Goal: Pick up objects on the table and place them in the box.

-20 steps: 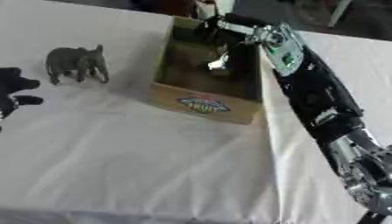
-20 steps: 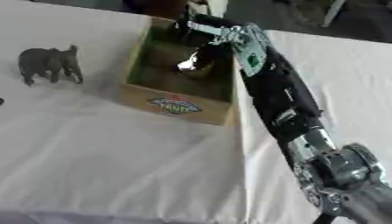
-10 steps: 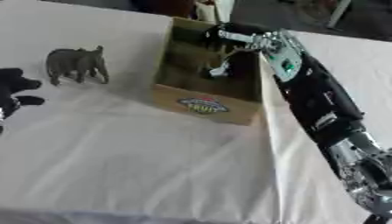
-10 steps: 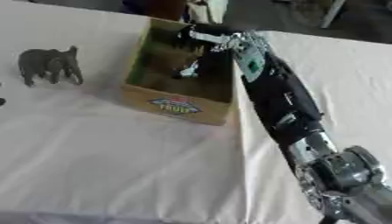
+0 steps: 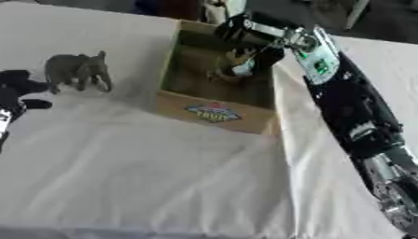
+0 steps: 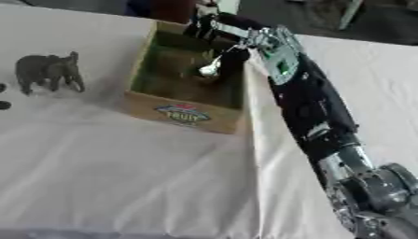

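Left eye view shows a cardboard box [image 5: 214, 112] standing open on a surface [image 5: 147, 172] covered with a white cloth. On the box's near wall is a coloured label [image 5: 213, 112]. The right arm [image 5: 351, 107] comes in from the lower right and stretches up across the cloth to the box's far right corner, where the right hand [image 5: 245, 35] hangs over the open top, reaching down into it. Just under that hand, inside the box near the right wall, lies a small tan object whose shape cannot be made out. Its upper part is touching or very close to the dark fingers; whether they are curled round it or have let go cannot be told from either view.

A grey toy elephant [image 5: 78, 70] stands upright on the cloth to the left of the box, well apart from the right hand and near the box's left wall without touching it. Its trunk end points toward the box.

The left hand [image 5: 20, 91] shows at the left edge of the left eye view, just beside the elephant but not touching it, dark fingers held loosely apart and holding nothing. In the right eye view only a sliver of it is visible at the left edge.

The cloth in front of the box lies in soft wrinkles.
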